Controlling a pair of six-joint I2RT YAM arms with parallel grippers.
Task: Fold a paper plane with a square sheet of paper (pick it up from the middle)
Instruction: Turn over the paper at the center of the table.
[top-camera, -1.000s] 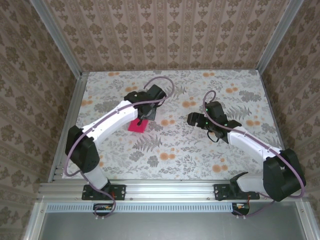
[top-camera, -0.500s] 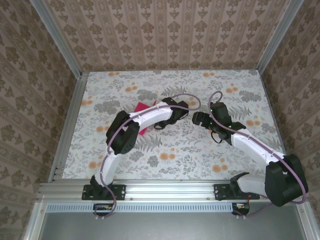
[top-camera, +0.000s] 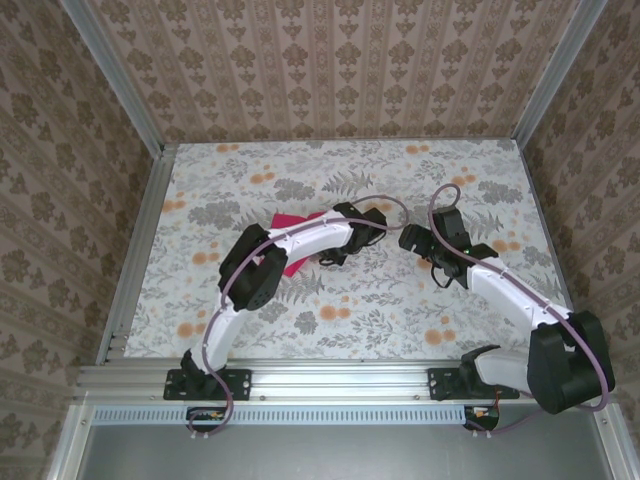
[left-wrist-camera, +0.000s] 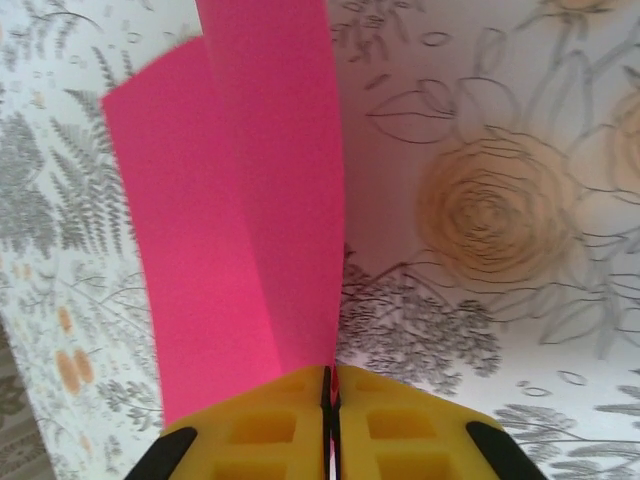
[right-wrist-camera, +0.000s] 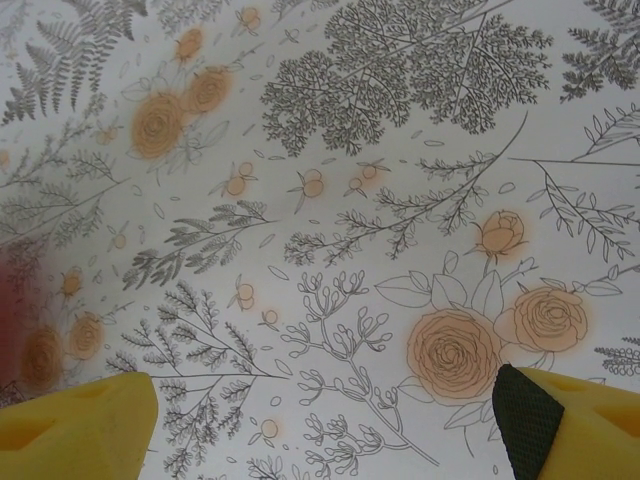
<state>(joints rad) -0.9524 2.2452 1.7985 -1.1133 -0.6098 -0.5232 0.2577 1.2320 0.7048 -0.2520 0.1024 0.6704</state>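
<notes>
The square sheet of paper is bright magenta-pink and folded, with two flaps standing up off the table. My left gripper is shut on its lower edge, the yellow fingers pressed together with the paper between them. In the top view the sheet shows partly from under the left forearm, left of the table's middle. My right gripper hovers just right of centre, open wide over bare tablecloth, nothing between its fingers. A paper plane is out of view.
The table wears a floral cloth and is boxed in by patterned walls with aluminium rails. The left wrist and the right gripper are a short gap apart near the table's middle.
The left arm folded its elbow in and swung its wrist right toward the centre, covering more of the pink sheet. The right gripper drew back slightly to the right, staying open.
</notes>
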